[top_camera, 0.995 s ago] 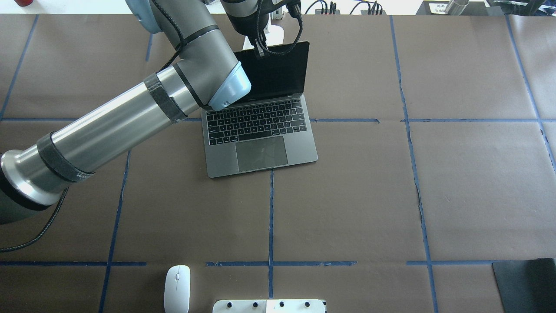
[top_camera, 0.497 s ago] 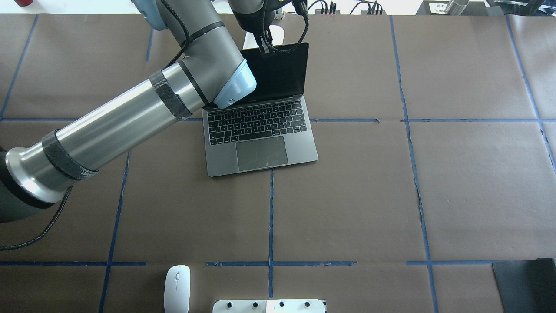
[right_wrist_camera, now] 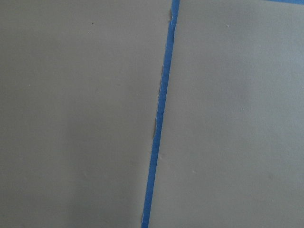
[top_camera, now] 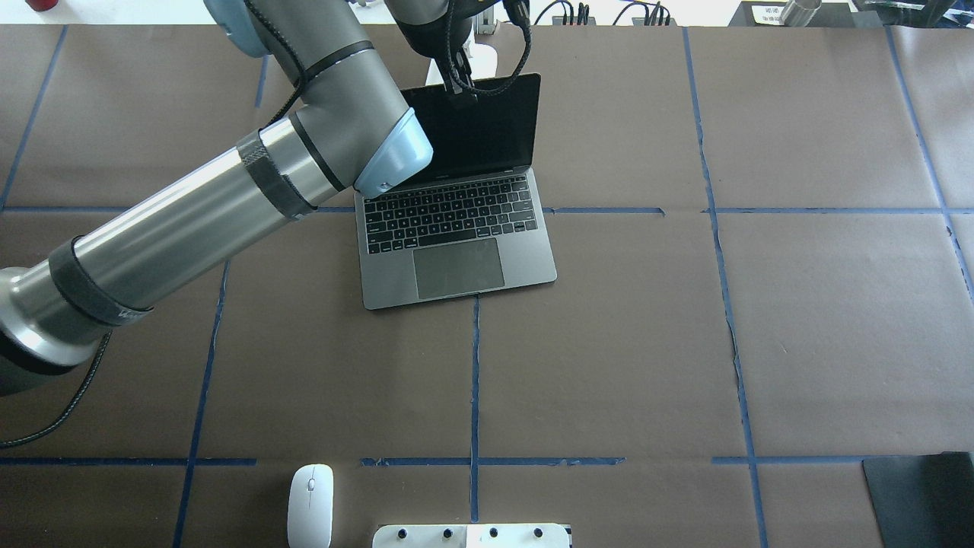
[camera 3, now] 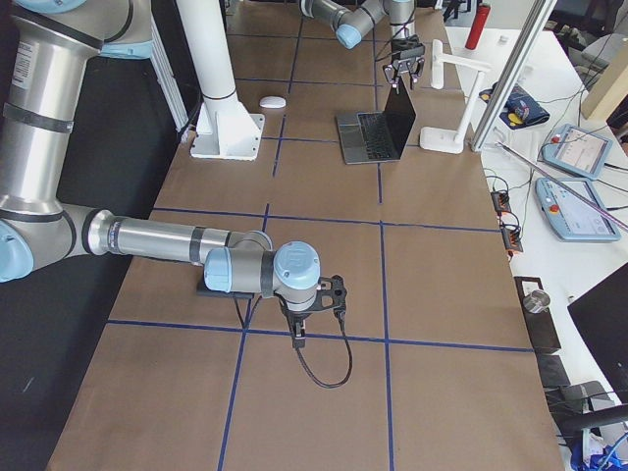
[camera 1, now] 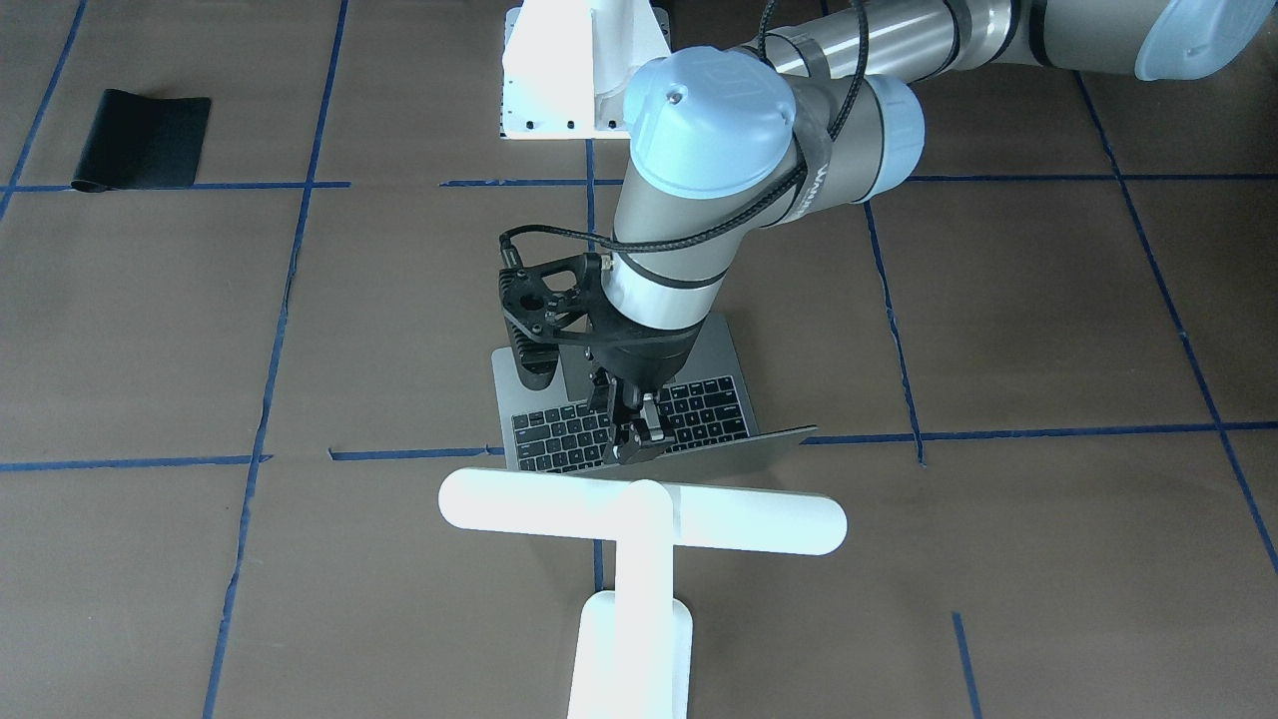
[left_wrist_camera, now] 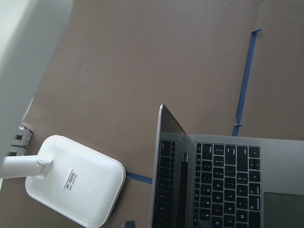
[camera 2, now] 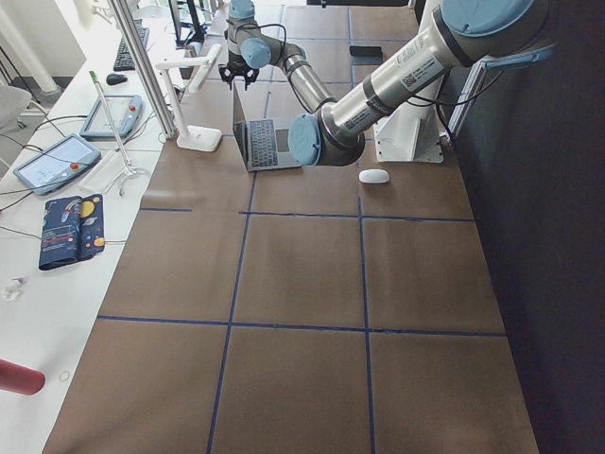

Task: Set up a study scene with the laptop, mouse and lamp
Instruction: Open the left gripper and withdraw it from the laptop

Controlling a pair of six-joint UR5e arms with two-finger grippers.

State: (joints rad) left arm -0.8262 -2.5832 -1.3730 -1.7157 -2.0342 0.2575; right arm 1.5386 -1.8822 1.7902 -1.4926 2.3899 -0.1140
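The grey laptop [top_camera: 525, 251] stands open at the table's middle back, its screen upright and dark. My left gripper [camera 1: 636, 444] hangs at the lid's top edge, also seen in the overhead view [top_camera: 460, 85]. In the left wrist view its fingertips stand apart on either side of the lid [left_wrist_camera: 168, 128], so it is partly open. The white T-shaped lamp [camera 1: 639, 519] stands just behind the laptop, with its base [left_wrist_camera: 76, 185] on the table. The white mouse [top_camera: 310, 504] lies at the front edge. My right gripper [camera 3: 299, 334] hovers low over bare table far to the right; I cannot tell its state.
A flat black mat [top_camera: 921, 498] lies at the front right corner. A white bolted mount block [top_camera: 472, 535] sits at the front edge beside the mouse. Blue tape lines [right_wrist_camera: 159, 123] cross the brown table cover.
The left arm's elbow swung slightly right, then back left. The gripper stayed at the lid's top edge. Laptop, mouse and lamp have not moved.
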